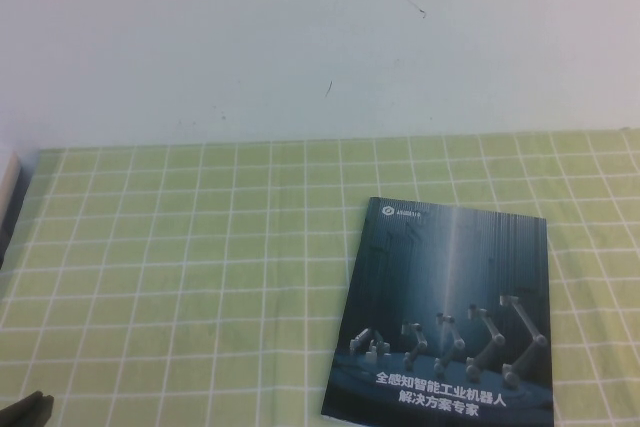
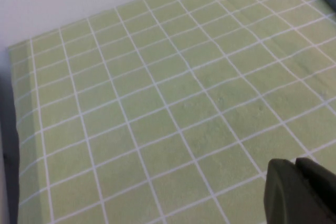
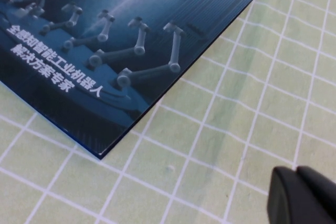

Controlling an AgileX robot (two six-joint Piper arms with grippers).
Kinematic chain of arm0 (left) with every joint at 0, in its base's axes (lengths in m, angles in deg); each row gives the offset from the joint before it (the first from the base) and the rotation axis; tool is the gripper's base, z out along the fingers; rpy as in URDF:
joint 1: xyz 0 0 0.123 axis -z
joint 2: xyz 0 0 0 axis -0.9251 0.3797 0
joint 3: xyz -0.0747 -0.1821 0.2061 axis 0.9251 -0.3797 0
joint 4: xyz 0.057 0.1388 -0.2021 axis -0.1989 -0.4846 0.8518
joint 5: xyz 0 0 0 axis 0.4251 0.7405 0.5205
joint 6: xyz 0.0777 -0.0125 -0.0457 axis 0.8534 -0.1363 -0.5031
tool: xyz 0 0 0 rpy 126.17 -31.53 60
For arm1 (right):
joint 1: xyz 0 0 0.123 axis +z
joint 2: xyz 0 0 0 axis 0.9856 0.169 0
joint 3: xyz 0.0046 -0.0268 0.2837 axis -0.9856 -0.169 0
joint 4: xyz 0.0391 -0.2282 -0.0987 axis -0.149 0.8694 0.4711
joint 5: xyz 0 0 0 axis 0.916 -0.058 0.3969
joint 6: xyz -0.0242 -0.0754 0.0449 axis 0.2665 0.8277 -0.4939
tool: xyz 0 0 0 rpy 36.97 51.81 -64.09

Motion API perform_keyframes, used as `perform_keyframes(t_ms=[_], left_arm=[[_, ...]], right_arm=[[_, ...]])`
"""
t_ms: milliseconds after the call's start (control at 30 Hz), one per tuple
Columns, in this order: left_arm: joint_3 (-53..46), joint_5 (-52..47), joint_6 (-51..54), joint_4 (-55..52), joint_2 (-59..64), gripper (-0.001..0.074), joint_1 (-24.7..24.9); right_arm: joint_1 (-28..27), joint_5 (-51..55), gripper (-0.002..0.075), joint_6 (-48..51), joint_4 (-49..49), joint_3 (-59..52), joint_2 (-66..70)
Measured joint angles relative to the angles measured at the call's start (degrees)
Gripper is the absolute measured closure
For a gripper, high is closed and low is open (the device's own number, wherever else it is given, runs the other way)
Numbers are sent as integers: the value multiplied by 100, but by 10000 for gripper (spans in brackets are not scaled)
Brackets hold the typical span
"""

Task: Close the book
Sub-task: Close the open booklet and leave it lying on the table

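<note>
Blue book point(image 1: 445, 317) lies shut at 5 o'clock on your worktop point(image 1: 200, 247): looks done. Left gripper point(image 2: 295, 174) at 7 o'clock, right gripper point(image 3: 296, 179) near book, both fingers pressed together

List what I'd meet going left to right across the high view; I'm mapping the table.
Left gripper at the near-left corner → bare checked mat → closed book. The right gripper is outside this view, hovering beside the book.
</note>
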Motion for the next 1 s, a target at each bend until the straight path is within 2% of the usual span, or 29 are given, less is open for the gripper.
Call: perform_keyframes(t_ms=[167,333,567,767,1000], left_arm=[[-58,-557,-124,113,-750,738,-352],[-267,-610,-638,161,-1481,738,-944],[-910,-524,-929,175,-2011,738,-1529],[-931,-462,-941,175,-2026,738,-1770],[-931,-486,-941,180,-2026,738,-1781]], right_arm=[[0,0,729,0,-2,0,0],[0,0,729,-9,-12,0,0],[0,0,729,-13,-12,0,0],[0,0,729,-13,-12,0,0],[0,0,729,-22,-12,0,0]])
